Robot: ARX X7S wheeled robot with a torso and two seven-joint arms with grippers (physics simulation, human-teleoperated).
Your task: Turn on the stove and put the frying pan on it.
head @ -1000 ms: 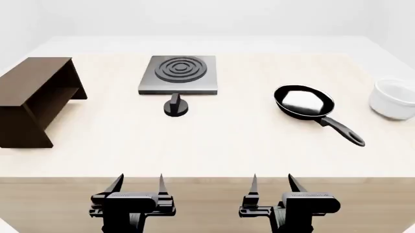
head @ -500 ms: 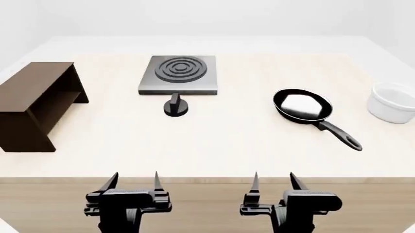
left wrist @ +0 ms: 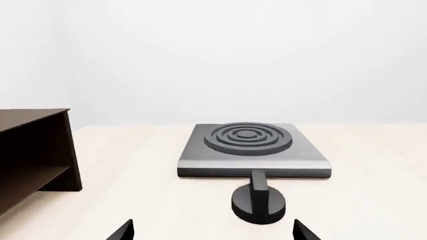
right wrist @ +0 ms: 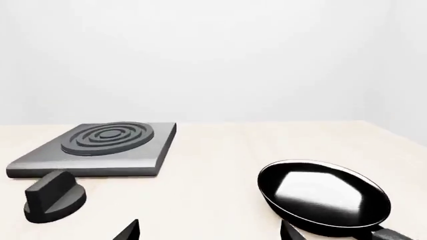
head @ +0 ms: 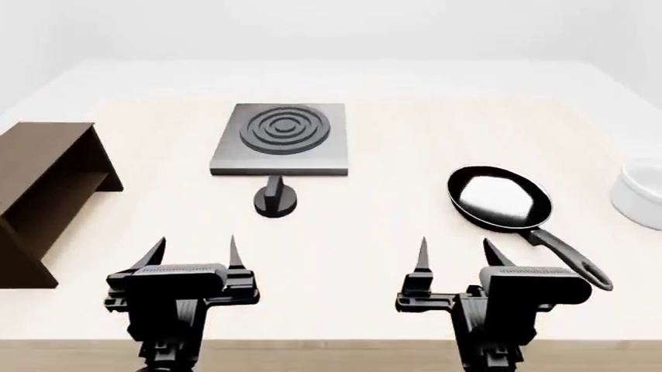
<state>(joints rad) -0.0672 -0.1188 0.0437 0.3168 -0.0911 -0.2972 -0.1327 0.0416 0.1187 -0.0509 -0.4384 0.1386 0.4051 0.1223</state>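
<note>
The grey square stove (head: 281,139) with a ringed burner lies at the back middle of the table; its black knob (head: 275,198) stands just in front of it. The black frying pan (head: 498,198) lies to the right, its handle (head: 567,256) pointing toward the front right. My left gripper (head: 194,254) is open and empty, over the table in front of the knob. My right gripper (head: 455,256) is open and empty, just in front-left of the pan. The left wrist view shows the stove (left wrist: 253,150) and knob (left wrist: 259,202). The right wrist view shows the pan (right wrist: 324,196), stove (right wrist: 100,148) and knob (right wrist: 53,195).
A dark brown wooden shelf (head: 42,194) stands at the table's left edge, also in the left wrist view (left wrist: 33,150). A white bowl (head: 641,194) sits at the far right edge. The light wooden table (head: 342,232) runs between the grippers and the stove.
Both grippers have moved forward from the table's front edge to over the table, still open. The view has shifted closer to the stove and pan.
</note>
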